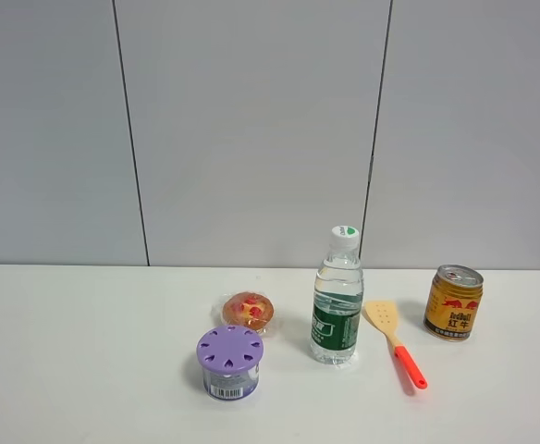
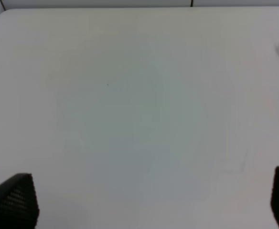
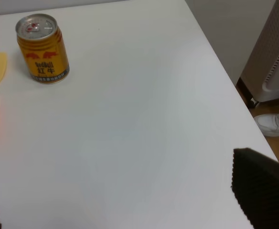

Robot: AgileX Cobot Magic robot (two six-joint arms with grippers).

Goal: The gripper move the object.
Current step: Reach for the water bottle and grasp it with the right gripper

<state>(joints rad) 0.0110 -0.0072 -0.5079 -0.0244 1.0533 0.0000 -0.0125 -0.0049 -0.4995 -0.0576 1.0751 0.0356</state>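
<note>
Left gripper (image 2: 149, 202): fingers (image 2: 15, 200) spread wide, empty. Right gripper (image 3: 125, 205): likewise, empty. Bottle (image 1: 337, 301): untouched, can (image 1: 453, 302) at its 3 o'clock.

Gold cylindrical metal drink can (image 3: 42, 51): "RedBull" above "红牛". Purple-lidded round jar (image 1: 229, 363): barcode, digits illegible. Clear plastic water bottle (image 1: 337, 305), at the can's 9 o'clock: green label unreadable.

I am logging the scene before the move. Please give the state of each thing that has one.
water bottle: upright, cap on
gold can: upright
purple-lidded jar: upright, lid on
spatula: lying flat
round snack: lying flat
left gripper: open, empty
right gripper: open, empty
</note>
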